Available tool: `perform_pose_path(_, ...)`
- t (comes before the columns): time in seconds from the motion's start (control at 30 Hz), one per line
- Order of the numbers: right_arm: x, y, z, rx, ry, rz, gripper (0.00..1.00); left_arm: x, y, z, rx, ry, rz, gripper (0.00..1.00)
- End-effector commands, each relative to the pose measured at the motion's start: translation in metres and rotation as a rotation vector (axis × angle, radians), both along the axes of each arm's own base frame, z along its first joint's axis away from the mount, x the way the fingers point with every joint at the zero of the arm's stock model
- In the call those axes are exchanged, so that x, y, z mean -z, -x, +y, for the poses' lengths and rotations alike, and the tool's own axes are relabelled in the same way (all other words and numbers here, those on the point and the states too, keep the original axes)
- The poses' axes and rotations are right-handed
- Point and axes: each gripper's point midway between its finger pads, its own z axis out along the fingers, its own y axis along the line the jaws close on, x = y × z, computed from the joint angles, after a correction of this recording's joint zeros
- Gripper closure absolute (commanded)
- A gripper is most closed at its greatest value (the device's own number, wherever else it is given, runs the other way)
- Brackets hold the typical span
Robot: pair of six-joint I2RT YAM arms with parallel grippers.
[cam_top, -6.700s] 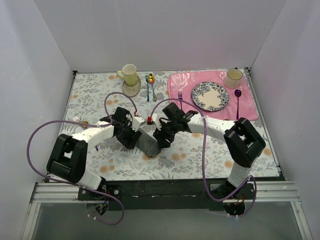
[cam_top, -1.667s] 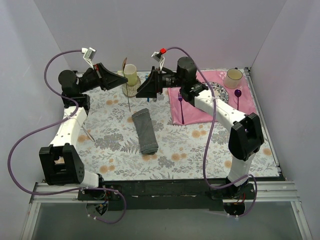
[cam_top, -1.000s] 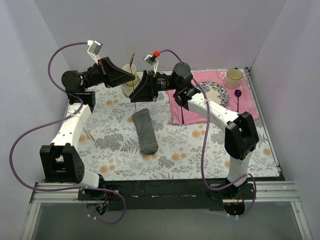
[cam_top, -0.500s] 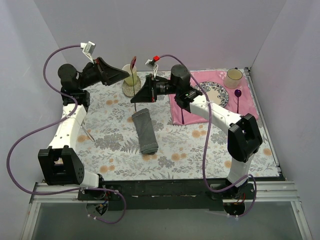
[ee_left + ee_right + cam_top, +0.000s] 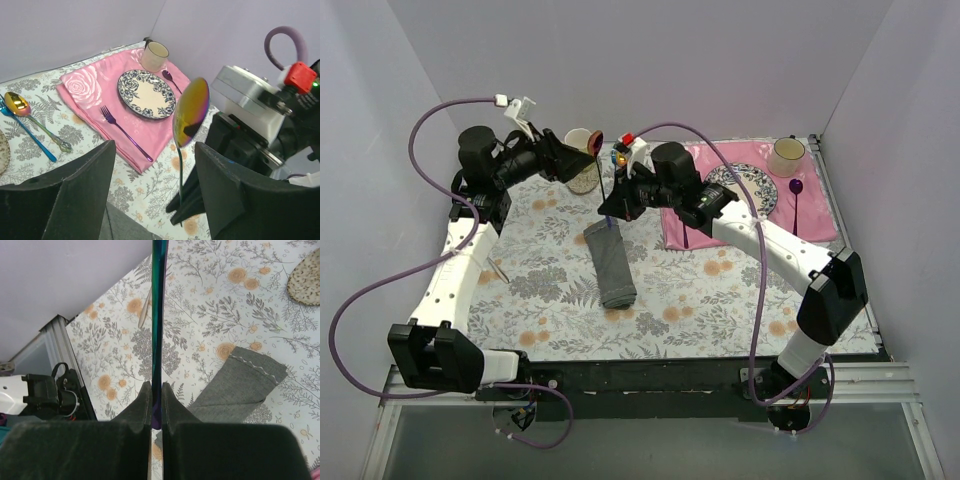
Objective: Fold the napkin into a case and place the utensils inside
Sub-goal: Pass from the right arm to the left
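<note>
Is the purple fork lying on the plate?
No, the purple fork lies on the pink mat beside the plate.

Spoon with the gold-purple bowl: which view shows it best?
Left wrist: the spoon faces the lens, bowl in full colour. Right wrist shows only its handle, pinched between the right fingers. Top external shows it small, upright, by the napkin.
</note>
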Motion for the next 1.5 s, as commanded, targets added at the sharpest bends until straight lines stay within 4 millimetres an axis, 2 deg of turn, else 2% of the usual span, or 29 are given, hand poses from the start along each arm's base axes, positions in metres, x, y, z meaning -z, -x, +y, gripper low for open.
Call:
perform_pose_path(0.0,-0.009,0.009,-0.013,0.018,0.046,-0.108,0.99,-0.012,0.003,-0.003,-0.013,-0.069,-0.099,0.38)
perform_pose_path(0.1,-0.003,0.013,-0.015,0.013,0.072,-0.128,0.99,-0.017,0.011,-0.008,0.017,-0.070,-0.131,0.43)
perform_pose_path(0.27,0.004,0.015,-0.018,0.034,0.120,-0.177,0.99,-0.021,0.005,-0.010,0.004,-0.094,-0.164,0.56)
perform_pose_path(0.33,0.004,0.016,-0.017,0.033,0.124,-0.188,0.99,-0.017,0.003,-0.014,0.008,-0.107,-0.138,0.63)
perform_pose_path(0.53,0.008,0.017,-0.018,0.044,0.160,-0.215,0.99,-0.009,-0.006,-0.018,-0.018,-0.159,-0.127,0.66)
perform_pose_path(0.8,0.004,0.011,-0.022,0.101,0.194,-0.253,0.99,0.015,-0.017,-0.020,-0.024,-0.270,-0.066,0.94)
perform_pose_path(1.13,0.008,0.006,-0.028,0.136,0.226,-0.262,0.99,0.018,-0.013,-0.015,-0.014,-0.337,-0.055,0.83)
perform_pose_path(1.47,0.018,0.007,-0.031,0.138,0.251,-0.251,0.99,0.020,-0.002,-0.014,0.024,-0.384,-0.037,0.81)
